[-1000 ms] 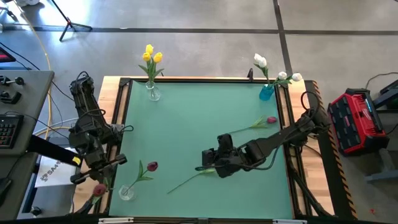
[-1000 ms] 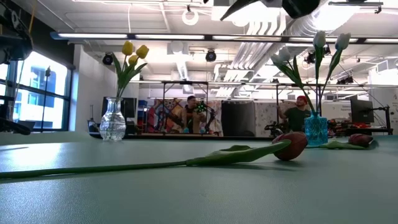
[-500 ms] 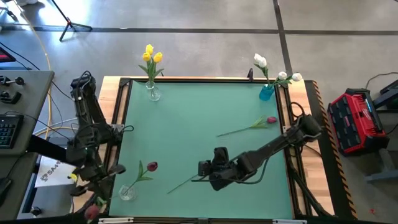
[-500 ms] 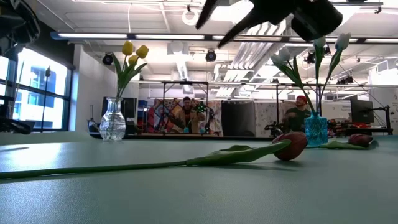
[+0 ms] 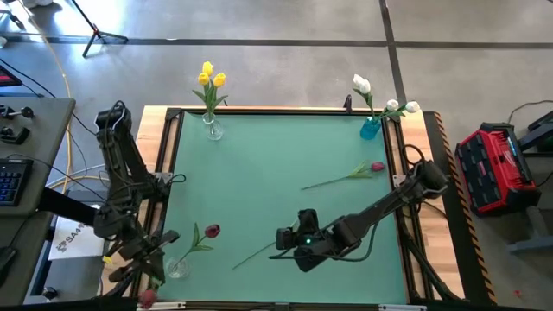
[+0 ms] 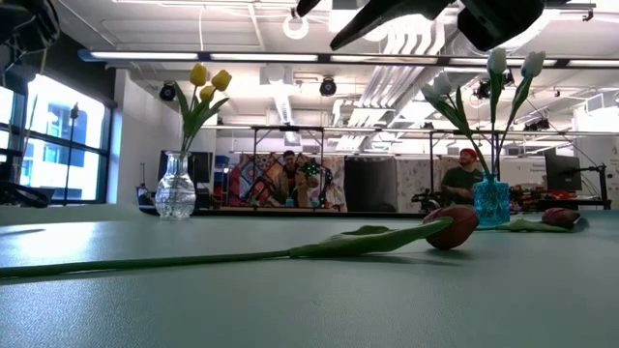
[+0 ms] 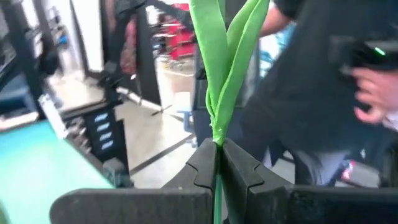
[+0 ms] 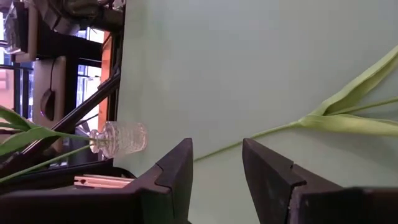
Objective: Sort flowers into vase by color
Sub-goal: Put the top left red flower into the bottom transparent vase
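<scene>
My left gripper (image 5: 143,263) is at the table's near left corner beside a small clear vase (image 5: 175,269) that holds one dark red tulip (image 5: 212,231), and it is shut on another dark red tulip (image 5: 147,298). My right gripper (image 5: 283,240) is open and hovers over a third dark red tulip's stem (image 5: 251,256). That tulip lies flat on the mat, its head (image 6: 451,227) showing in the low view. In the right wrist view the stem (image 8: 273,129) runs past the open fingers (image 8: 180,168). A fourth dark red tulip (image 5: 378,167) lies farther right. My left gripper pinches the tulip's thin stem (image 7: 216,147) between its two fingers (image 7: 202,168), just below where the green leaves (image 7: 227,68) branch off. The leaves stick out beyond the fingertips. The flower is lifted clear, and its head (image 5: 147,298) is over the table's near edge.
Yellow tulips stand in a clear vase (image 5: 212,130) at the far left. White tulips stand in a blue vase (image 5: 370,129) at the far right. A raised dark frame (image 5: 177,112) rims the green mat. People are in the room beyond the table (image 6: 290,174).
My left gripper has carried its tulip toward the table's near edge, and the red head has dropped from beside the clear vase to past the near edge. My right gripper has moved toward the near edge, along the lying tulip's stem.
</scene>
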Controlling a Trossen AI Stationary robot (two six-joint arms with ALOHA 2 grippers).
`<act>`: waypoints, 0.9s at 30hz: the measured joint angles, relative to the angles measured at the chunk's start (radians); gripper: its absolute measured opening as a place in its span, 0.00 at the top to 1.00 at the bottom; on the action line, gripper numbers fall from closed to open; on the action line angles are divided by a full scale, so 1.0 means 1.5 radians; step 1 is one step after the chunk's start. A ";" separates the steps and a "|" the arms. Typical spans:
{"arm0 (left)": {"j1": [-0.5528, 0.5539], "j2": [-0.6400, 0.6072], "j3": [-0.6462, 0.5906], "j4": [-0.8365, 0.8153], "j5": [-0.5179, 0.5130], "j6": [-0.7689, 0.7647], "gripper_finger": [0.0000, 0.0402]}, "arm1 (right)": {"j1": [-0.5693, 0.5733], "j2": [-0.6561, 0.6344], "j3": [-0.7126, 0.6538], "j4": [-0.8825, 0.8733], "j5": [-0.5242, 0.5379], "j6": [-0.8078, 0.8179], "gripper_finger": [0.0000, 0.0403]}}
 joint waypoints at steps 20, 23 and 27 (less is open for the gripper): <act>-0.012 0.012 0.000 -0.045 -0.169 -0.210 0.84 | 0.000 0.000 0.000 0.018 0.014 -0.041 0.68; -0.022 0.002 0.000 -0.065 -0.176 -0.217 0.80 | 0.000 0.000 0.000 0.023 0.003 -0.046 0.68; -0.037 -0.024 0.000 -0.112 -0.214 -0.248 0.78 | 0.000 0.000 0.000 0.032 0.002 -0.048 0.68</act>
